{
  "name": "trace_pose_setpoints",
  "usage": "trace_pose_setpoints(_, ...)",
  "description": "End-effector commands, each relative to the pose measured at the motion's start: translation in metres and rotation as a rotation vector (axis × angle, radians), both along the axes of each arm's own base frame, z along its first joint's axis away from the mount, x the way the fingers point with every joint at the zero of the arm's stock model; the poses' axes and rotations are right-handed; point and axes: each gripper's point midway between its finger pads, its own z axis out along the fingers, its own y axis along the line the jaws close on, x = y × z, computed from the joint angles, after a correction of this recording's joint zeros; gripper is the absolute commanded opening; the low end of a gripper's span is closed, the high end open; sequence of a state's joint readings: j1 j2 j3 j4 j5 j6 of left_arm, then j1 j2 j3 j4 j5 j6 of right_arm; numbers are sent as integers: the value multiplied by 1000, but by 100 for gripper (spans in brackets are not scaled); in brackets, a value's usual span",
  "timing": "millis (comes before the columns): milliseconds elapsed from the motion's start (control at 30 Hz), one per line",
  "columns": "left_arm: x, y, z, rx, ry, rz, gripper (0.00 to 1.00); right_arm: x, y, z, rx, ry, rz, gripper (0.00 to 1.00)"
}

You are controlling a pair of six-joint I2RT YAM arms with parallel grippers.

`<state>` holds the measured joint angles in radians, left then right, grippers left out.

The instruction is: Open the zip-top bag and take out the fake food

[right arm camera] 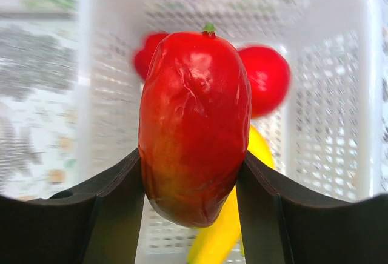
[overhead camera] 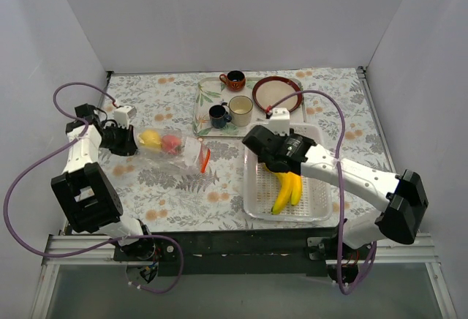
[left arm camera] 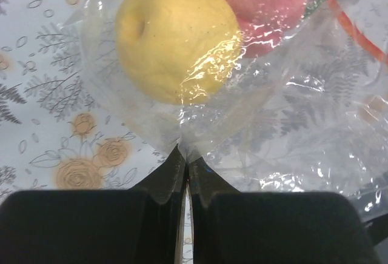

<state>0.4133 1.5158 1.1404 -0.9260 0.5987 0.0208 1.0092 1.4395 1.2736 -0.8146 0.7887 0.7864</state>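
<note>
The clear zip-top bag [overhead camera: 179, 151] lies on the flowered cloth at the left, its red-orange zip strip [overhead camera: 205, 159] toward the middle. Inside it I see a yellow fruit [left arm camera: 176, 37] and a pink-orange peach [left arm camera: 264, 3]. My left gripper [left arm camera: 187, 155] is shut on the bag's closed end [left arm camera: 182, 137], and in the top view the left gripper [overhead camera: 126, 142] sits at the bag's left. My right gripper [right arm camera: 191, 155] is shut on a red fruit [right arm camera: 194, 125], held above the white basket [right arm camera: 339, 94]. In the top view the right gripper [overhead camera: 267, 156] hangs over the basket's far-left corner.
In the basket [overhead camera: 322, 209] lie a yellow banana bunch [overhead camera: 287, 191] and two red round fruits [right arm camera: 267, 79]. Behind it stands a tray [overhead camera: 201, 118] with a dark cup [overhead camera: 219, 116] and a cream cup [overhead camera: 240, 110]. A brown cup [overhead camera: 234, 80] and a red-rimmed plate [overhead camera: 276, 92] sit further back.
</note>
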Motion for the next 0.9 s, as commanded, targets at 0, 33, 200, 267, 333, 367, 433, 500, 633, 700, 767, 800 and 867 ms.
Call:
trace_pose_setpoints(0,-15,-33,20,-103,20,-50,0,-13,-48,-46,-46,49,-132,56)
trace_pose_setpoints(33,-17,-34,17,-102,27,-50,0,-14,-48,-48,-36,49,-133,68)
trace_pose_setpoints(200,-23,-28,4,-60,50,-45,0,-9,-43,-40,-68,57,-128,99)
trace_pose_setpoints(267,-21,-27,12,-49,30,-48,0,-4,-32,-27,-70,32,-101,99)
trace_pose_setpoints(333,-12,-26,33,-32,-31,-58,1,0,-25,-20,-73,14,-83,99)
trace_pose_setpoints(367,-11,-27,40,-28,-39,-61,3,2,-21,-16,-68,9,-75,98)
trace_pose_setpoints(433,-3,-30,61,-9,-89,-81,6,3,-18,-21,-75,21,-71,98)
trace_pose_setpoints(500,-4,-36,76,2,-117,-101,9,1,-17,-28,-81,37,-72,98)
trace_pose_setpoints(633,-10,-42,79,35,-141,-126,23,1,-14,-29,-73,43,-75,99)
trace_pose_setpoints(700,-9,-42,79,57,-160,-131,24,2,-9,-22,-55,22,-66,99)
trace_pose_setpoints(767,-9,-42,75,64,-165,-133,26,2,2,-16,-30,-5,-33,98)
trace_pose_setpoints(800,-9,-42,72,66,-160,-135,26,2,5,-16,-15,-12,-20,99)
trace_pose_setpoints(867,-9,-37,61,82,-142,-121,26,1,15,-16,11,-25,9,99)
